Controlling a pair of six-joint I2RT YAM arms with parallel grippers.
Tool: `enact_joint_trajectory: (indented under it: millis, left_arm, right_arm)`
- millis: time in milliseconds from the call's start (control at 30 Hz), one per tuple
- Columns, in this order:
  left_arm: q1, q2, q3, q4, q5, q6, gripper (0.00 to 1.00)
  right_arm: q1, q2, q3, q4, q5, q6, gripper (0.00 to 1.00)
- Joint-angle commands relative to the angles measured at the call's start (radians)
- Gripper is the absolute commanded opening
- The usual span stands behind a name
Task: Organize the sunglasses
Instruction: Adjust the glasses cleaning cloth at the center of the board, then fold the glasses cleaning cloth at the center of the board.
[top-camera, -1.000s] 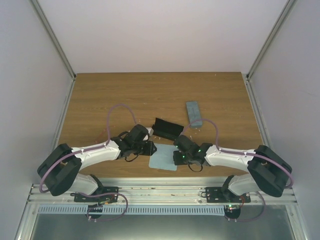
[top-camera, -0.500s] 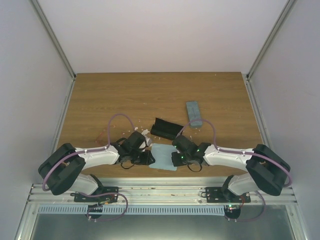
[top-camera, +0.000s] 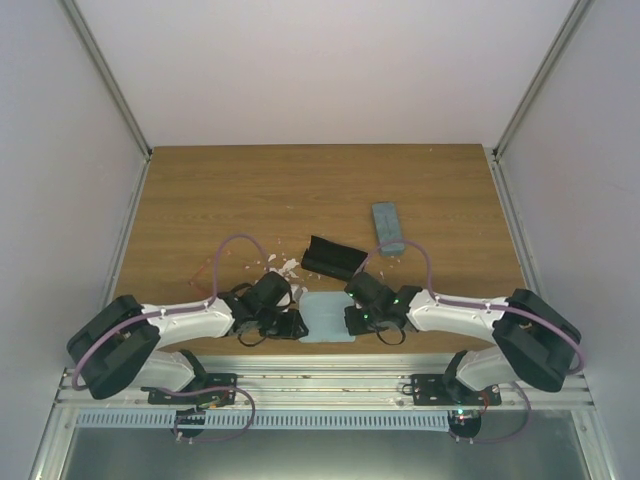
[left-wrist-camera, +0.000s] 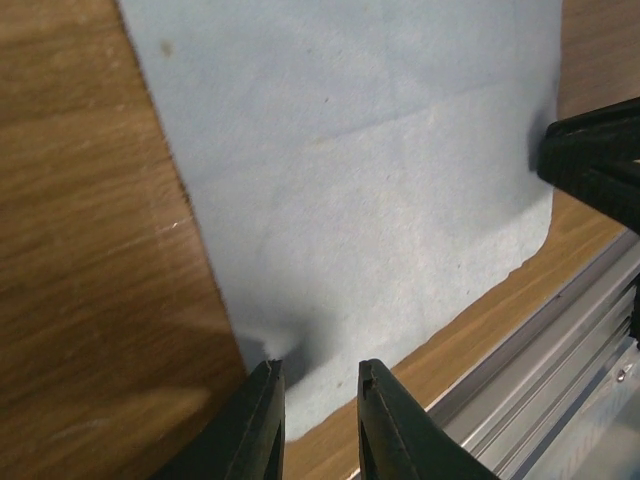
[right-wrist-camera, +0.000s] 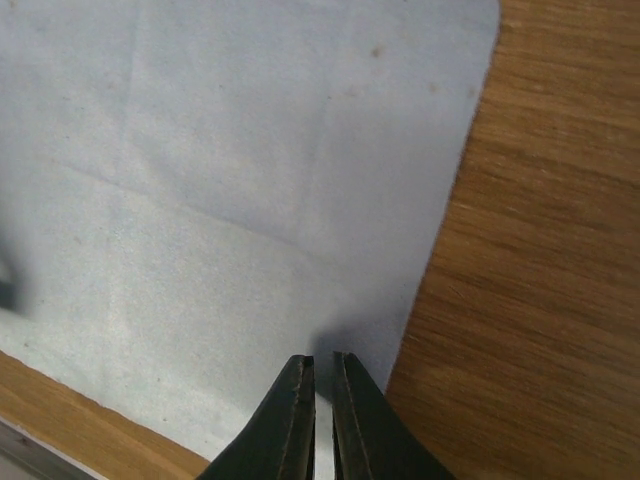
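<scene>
Sunglasses: not distinguishable in the overhead view or in either wrist view.
Pose: cannot tell.
Position: cannot tell.

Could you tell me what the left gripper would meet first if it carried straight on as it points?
The blue cloth: the left gripper, fingers apart, points down at its corner, seemingly almost touching. Beneath lies only the table; depth is hard to judge.

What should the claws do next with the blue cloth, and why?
Probably close the left claw on the blue cloth. It is open, with its fingers straddling one edge of the cloth, while the right claw looks pinched shut on the opposite edge.
</scene>
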Motion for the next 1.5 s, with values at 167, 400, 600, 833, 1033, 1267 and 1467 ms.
enact_joint_trajectory:
  millis: [167, 400, 600, 833, 1033, 1267, 1467]
  left_arm:
    - [-0.010, -0.091, 0.065, -0.133, -0.114, -0.003, 0.32]
    - [0.016, -0.044, 0.185, -0.206, -0.348, 0.018, 0.51]
    - [0.075, 0.042, 0.222, -0.148, -0.343, 0.065, 0.52]
    - [0.102, 0.156, 0.247, -0.091, -0.274, 0.101, 0.46]
    - [0.107, 0.199, 0.266, -0.081, -0.261, 0.107, 0.40]
    - [0.113, 0.236, 0.277, -0.081, -0.253, 0.112, 0.33]
    - [0.113, 0.251, 0.273, -0.081, -0.243, 0.109, 0.25]
  right_arm:
    - [0.009, -0.101, 0.023, -0.141, 0.097, 0.012, 0.12]
    - [-0.010, -0.032, 0.111, -0.133, 0.287, -0.003, 0.40]
    - [-0.030, 0.125, 0.198, -0.105, 0.338, -0.041, 0.37]
    - [-0.038, 0.202, 0.218, -0.074, 0.342, -0.046, 0.27]
    - [-0.051, 0.228, 0.210, -0.041, 0.333, -0.057, 0.25]
    - [-0.060, 0.240, 0.206, -0.006, 0.271, -0.075, 0.24]
    - [-0.061, 0.243, 0.198, 0.000, 0.240, -0.081, 0.16]
